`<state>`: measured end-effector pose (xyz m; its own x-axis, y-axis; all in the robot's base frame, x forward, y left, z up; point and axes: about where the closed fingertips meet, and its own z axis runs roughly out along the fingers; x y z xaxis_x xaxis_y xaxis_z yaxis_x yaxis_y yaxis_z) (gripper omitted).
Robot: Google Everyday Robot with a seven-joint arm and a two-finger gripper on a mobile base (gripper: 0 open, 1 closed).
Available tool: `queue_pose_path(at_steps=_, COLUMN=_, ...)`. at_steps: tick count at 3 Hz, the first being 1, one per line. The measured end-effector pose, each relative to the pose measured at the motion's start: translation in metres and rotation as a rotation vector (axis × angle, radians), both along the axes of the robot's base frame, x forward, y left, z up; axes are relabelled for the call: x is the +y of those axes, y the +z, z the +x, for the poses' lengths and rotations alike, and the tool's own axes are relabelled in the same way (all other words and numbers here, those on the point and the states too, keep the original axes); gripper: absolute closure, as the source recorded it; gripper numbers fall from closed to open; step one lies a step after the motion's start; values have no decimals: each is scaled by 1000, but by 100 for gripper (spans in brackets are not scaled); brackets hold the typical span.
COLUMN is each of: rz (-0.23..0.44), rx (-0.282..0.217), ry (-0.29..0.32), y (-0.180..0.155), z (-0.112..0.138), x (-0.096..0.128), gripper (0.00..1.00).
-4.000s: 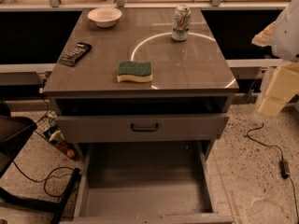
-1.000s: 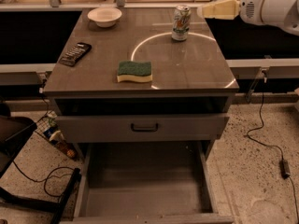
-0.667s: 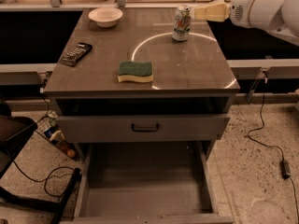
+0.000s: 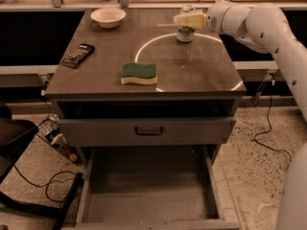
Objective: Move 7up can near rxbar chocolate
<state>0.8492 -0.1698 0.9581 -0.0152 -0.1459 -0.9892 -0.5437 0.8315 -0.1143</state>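
One 7up can [image 4: 185,34], one rxbar chocolate [image 4: 78,55], one sponge [image 4: 138,73], one bowl [image 4: 108,17], one claw [image 4: 184,19] at can.

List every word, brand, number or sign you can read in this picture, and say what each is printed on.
None can be read.
7up can: lettering blurred, partly covered by the gripper in front of it.
rxbar chocolate: pale print rows, too small to read.
sponge, bowl: no text visible.
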Motion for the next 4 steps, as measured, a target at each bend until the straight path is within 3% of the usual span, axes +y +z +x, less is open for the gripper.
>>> queue_pose_path(at_steps=1, rz=7, rx=12, ry=15, y=-18, z=27, x=5, gripper=0)
queue_pose_path(at_steps=3, rz=115, rx=67, ry=35, y=-53, z=57, x=9, gripper=2)
queue_pose_path(at_steps=4, rz=113, rx=67, ry=38, y=-53, z=58, x=12, gripper=20)
